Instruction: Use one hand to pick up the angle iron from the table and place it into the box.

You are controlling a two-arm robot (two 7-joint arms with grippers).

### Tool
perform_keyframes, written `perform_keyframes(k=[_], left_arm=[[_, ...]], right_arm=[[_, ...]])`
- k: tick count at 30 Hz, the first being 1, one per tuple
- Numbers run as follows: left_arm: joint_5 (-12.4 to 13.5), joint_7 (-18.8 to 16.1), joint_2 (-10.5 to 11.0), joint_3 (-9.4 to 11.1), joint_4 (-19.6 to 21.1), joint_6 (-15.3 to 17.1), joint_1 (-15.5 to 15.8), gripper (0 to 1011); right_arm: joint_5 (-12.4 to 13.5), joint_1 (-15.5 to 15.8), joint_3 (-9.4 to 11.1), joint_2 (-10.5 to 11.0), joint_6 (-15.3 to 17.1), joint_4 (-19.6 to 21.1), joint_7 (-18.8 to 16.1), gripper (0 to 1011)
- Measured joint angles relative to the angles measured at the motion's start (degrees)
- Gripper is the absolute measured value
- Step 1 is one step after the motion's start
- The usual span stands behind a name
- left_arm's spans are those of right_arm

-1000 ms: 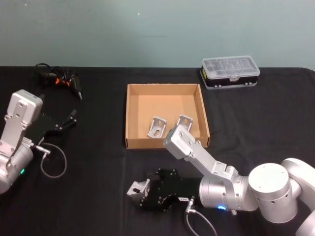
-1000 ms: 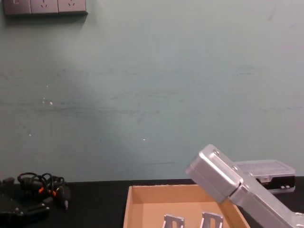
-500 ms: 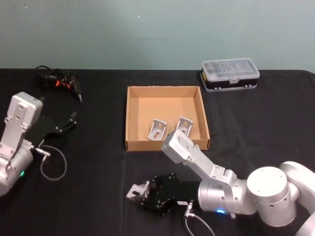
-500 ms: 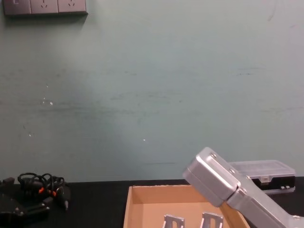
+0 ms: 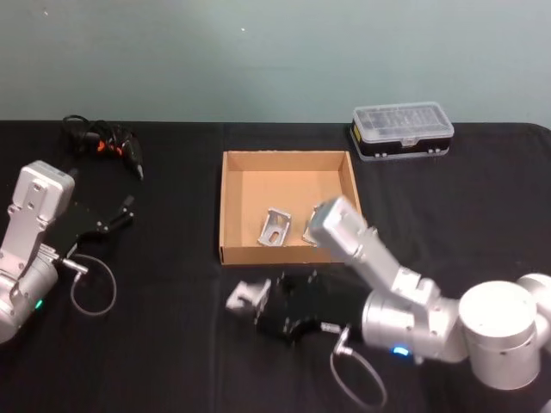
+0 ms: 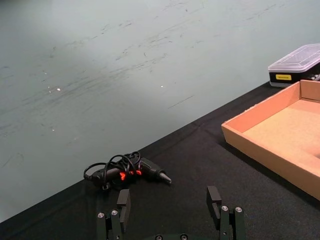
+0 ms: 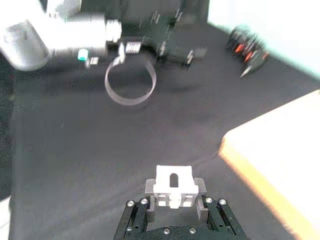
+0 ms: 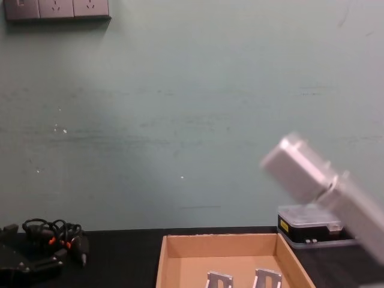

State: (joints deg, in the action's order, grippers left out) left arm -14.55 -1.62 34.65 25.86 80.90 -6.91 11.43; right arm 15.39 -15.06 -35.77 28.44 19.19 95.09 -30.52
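Note:
My right gripper (image 5: pixel 256 299) is shut on a silver angle iron (image 5: pixel 244 295), held over the black table (image 5: pixel 172 344) just in front of the box's near wall. In the right wrist view the angle iron (image 7: pixel 173 186) sits clamped between the fingers of this gripper (image 7: pixel 173 201). The tan cardboard box (image 5: pixel 231 206) lies at mid-table with two more angle irons (image 5: pixel 275 226) inside; the right arm partly covers one. In the chest view the box (image 8: pixel 171 249) and both irons (image 8: pixel 219 279) show low down. My left gripper (image 6: pixel 170 210) is parked open at the table's left.
A black case with a clear lid (image 5: pixel 402 129) stands behind the box to the right. A black tool with orange marks and a coiled cable (image 5: pixel 108 144) lies at the back left. A cable loop (image 5: pixel 93 292) hangs by the left arm.
The right gripper has carried the angle iron away from the table's front edge toward the box, and its forearm link has swung up and to the right. The left arm has stayed put.

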Motion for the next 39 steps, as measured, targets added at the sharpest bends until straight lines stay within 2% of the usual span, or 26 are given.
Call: perform_keyframes(k=[5,9,14,17,26,30,39], left_arm=[[0.00,0.00,0.00,0.00,0.00,0.00,0.00,1000],[0.00,0.00,0.00,0.00,0.00,0.00,0.00,1000],[0.00,0.00,0.00,0.00,0.00,0.00,0.00,1000],[0.00,0.00,0.00,0.00,0.00,0.00,0.00,1000],[0.00,0.00,0.00,0.00,0.00,0.00,0.00,1000],[0.00,0.00,0.00,0.00,0.00,0.00,0.00,1000],[0.00,0.00,0.00,0.00,0.00,0.00,0.00,1000]], right_arm=[[0.80,0.73,3.63,0.77,-1.73,3.85,2.53,453],[0.75,0.36,5.76,0.85,-1.99,5.39,4.47,453],[-0.42,-1.45,7.63,-0.53,-1.73,4.99,7.12,453],[-1.13,-2.64,8.08,-1.61,-1.20,3.80,8.15,453],[-3.85,-9.05,8.14,-6.60,1.88,-4.82,9.55,453],[-4.74,-12.40,7.80,-9.21,2.79,-11.14,9.46,453],[-5.67,-17.62,7.11,-13.13,3.03,-22.17,7.56,453]])
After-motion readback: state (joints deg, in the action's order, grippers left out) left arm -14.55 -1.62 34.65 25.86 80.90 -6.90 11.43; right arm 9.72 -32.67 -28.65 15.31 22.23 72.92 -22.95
